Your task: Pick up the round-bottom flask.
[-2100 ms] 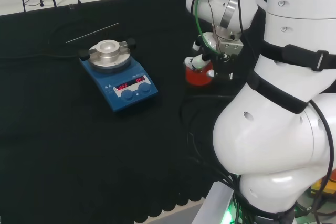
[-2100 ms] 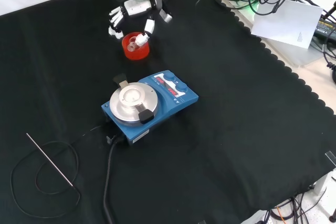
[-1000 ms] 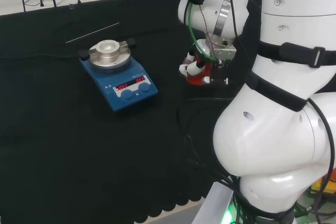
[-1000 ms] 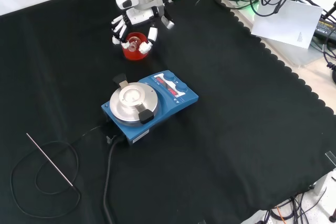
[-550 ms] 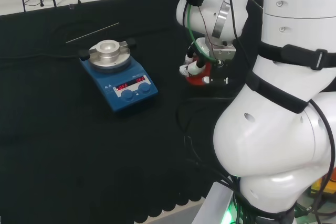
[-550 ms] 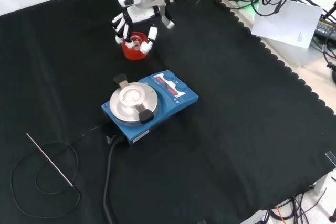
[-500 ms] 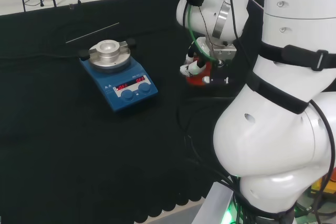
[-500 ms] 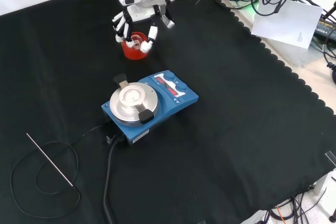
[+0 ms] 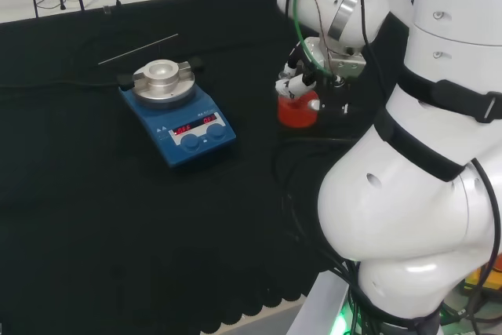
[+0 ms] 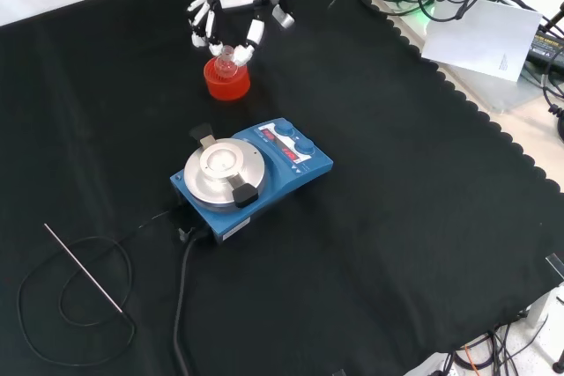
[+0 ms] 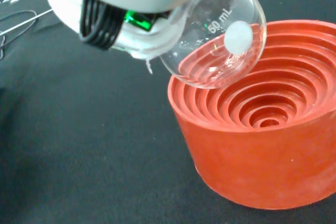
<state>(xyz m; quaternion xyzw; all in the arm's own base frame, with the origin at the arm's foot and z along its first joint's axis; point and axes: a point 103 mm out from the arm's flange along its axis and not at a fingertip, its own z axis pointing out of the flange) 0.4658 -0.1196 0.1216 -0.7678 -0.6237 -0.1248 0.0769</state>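
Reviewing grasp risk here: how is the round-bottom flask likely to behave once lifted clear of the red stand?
The flask is clear glass, so probably fragile and slippery in the hand. It looks empty, likely light. Its round bulb would roll if put down off the red ribbed stand.

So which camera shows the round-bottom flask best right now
The wrist view: the round-bottom flask is large and clear, lifted above the red ribbed stand. The front view shows it small between the fingers; the head view barely shows it.
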